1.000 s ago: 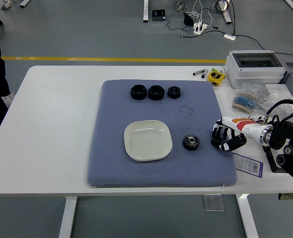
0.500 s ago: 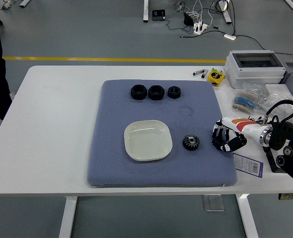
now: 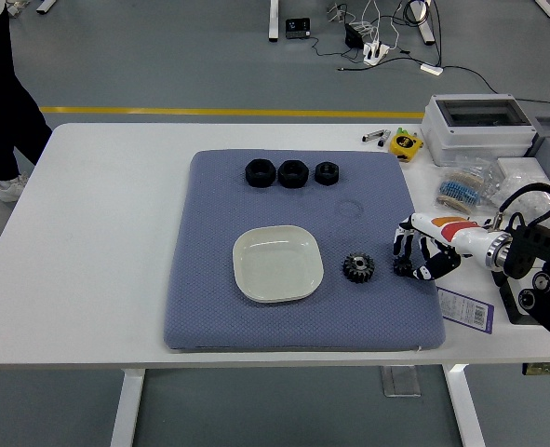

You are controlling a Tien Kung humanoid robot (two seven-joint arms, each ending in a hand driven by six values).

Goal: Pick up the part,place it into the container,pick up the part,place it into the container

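A black gear (image 3: 357, 268) lies on the blue-grey mat (image 3: 219, 307), just right of the white square dish (image 3: 277, 264). Three black nuts (image 3: 291, 173) sit in a row near the mat's far edge. My right hand (image 3: 412, 256) hovers over the mat's right edge, a short way right of the gear, its fingers (image 3: 402, 246) closed around another small black gear. The left arm does not appear in the head view.
A grey lidded box (image 3: 479, 124), a yellow tape measure (image 3: 405, 144), bagged parts (image 3: 462, 191) and a purple-printed card (image 3: 465, 308) crowd the table's right side. A person's dark-trousered legs (image 3: 5, 102) stand by the table's far left corner.
My right hand has closed its fingers further. The person at the far left has stepped further into view.
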